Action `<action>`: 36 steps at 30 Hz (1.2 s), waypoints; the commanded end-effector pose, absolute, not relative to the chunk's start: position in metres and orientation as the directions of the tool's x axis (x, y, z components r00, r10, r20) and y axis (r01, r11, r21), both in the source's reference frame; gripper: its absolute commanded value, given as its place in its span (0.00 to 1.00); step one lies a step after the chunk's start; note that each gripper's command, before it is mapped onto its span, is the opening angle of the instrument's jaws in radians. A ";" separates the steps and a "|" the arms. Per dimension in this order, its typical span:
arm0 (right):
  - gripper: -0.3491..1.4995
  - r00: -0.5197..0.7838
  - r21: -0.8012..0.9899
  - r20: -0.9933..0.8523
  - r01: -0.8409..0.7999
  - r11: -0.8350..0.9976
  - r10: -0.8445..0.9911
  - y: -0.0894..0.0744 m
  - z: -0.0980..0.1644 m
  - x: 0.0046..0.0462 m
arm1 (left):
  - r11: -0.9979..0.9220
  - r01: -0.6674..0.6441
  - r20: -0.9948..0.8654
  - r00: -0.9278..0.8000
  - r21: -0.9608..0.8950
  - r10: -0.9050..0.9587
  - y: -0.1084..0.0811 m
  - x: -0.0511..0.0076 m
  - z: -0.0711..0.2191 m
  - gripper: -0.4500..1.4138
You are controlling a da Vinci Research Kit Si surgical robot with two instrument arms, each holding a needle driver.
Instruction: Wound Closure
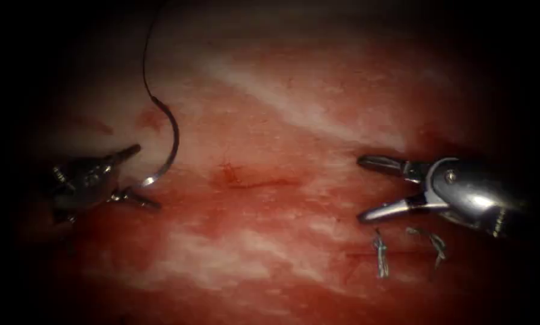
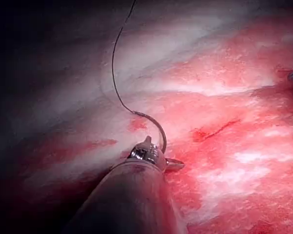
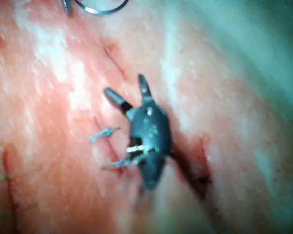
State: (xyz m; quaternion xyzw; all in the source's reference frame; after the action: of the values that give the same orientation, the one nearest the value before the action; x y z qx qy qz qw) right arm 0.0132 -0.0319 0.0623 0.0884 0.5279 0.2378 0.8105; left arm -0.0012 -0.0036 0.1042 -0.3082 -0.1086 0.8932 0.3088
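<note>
2 end effectors, both gaping and empty: left (image 1: 138,176), right (image 1: 361,189); needle (image 1: 172,141) lies free on tissue (image 1: 270,253) left of cut (image 1: 245,180); best grasped mid-curve.

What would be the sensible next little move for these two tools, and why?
Probably the left tool closing on the needle. Its jaws are open around the needle's tip end, and the needle lies free on the tissue, left of the cut, thread trailing. The right tool is open, holding nothing.
</note>
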 end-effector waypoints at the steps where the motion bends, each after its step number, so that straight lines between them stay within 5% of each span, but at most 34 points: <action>1: 0.83 0.330 0.397 -0.813 -0.288 0.871 0.480 -0.032 0.063 0.0138 | -0.781 -0.485 -0.480 -0.616 -0.395 0.625 -0.004 -0.0017 0.106 0.55; 9: 0.83 0.333 0.398 -0.812 -0.286 0.872 0.480 -0.033 0.063 0.0138 | -0.734 -0.482 -0.463 -0.571 -0.479 0.678 -0.003 -0.0014 0.109 0.34; 12: 0.83 0.333 0.397 -0.812 -0.287 0.872 0.479 -0.033 0.063 0.0138 | -0.728 -0.470 -0.456 -0.572 -0.499 0.682 -0.004 -0.0013 0.109 0.15; 13: 0.83 0.333 0.397 -0.812 -0.287 0.872 0.479 -0.033 0.063 0.0138 | -0.725 -0.460 -0.451 -0.574 -0.513 0.684 -0.004 -0.0014 0.110 0.00; 22: 0.79 0.318 0.430 -0.793 -0.312 0.847 0.520 -0.033 0.064 0.0152 | -0.717 -0.484 -0.462 -0.551 -0.502 0.695 -0.003 -0.0014 0.108 0.00; 36: 0.78 0.189 0.619 -0.654 -0.423 0.662 0.733 -0.028 0.068 0.0216 | -0.936 -0.338 -0.694 -0.651 -0.097 0.307 -0.004 -0.0070 0.102 0.00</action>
State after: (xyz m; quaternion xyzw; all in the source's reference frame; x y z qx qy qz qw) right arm 0.0207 -0.0281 0.0674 0.1524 0.5059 0.3874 0.7555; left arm -0.0069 -0.0040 0.1007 -0.3781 0.0270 0.9088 0.1744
